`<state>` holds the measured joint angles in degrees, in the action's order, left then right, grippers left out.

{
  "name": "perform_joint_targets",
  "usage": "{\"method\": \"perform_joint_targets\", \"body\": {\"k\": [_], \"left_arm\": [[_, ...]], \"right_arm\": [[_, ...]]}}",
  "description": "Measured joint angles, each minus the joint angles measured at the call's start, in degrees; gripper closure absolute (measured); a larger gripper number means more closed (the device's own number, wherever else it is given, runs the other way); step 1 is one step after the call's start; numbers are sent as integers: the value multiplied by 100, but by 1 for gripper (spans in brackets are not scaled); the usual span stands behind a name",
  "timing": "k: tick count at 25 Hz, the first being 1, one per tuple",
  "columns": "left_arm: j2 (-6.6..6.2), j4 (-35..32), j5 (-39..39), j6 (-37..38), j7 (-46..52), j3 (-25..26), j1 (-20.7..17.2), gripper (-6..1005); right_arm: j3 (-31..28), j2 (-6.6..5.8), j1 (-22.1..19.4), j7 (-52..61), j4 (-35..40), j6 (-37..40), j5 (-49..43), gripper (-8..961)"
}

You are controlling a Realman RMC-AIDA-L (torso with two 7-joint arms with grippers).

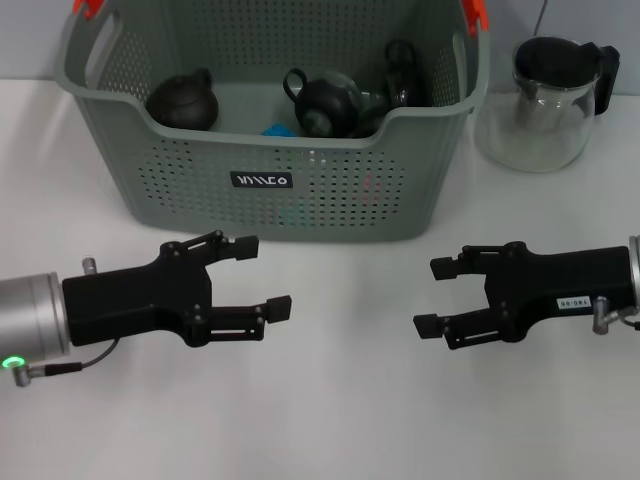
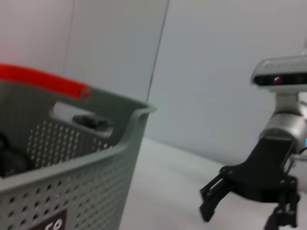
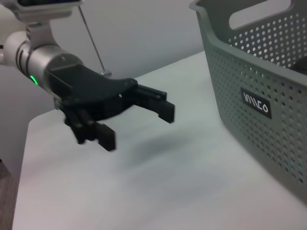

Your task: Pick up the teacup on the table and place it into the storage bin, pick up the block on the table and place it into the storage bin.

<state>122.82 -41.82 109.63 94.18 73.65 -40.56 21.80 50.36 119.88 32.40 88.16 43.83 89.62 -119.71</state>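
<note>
Beyond your two end effectors, left (image 1: 258,275) and right (image 1: 438,296), both released and empty above the counter (image 1: 340,400), the bin (image 1: 270,190) holds dark teaware and something blue. I judge both placements done; next, just park.

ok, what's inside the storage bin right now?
Inside the storage bin: three dark teapot-like pieces and a blue item peeking above the front wall. The wall covers the bin floor. Both grippers hover open in front, empty.
</note>
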Motion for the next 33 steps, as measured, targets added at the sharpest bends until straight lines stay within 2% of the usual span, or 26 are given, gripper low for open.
{"method": "perform_joint_targets", "body": {"k": [9,33], "left_arm": [[-7,342,181,-344,-194,10,80,58],[22,567,182,-691,-395,5,79,62]], "right_arm": [[-13,0,-66,-187,-136,3,64,26],[-88,0,-94,-440,-289,-87,62,26]]}}
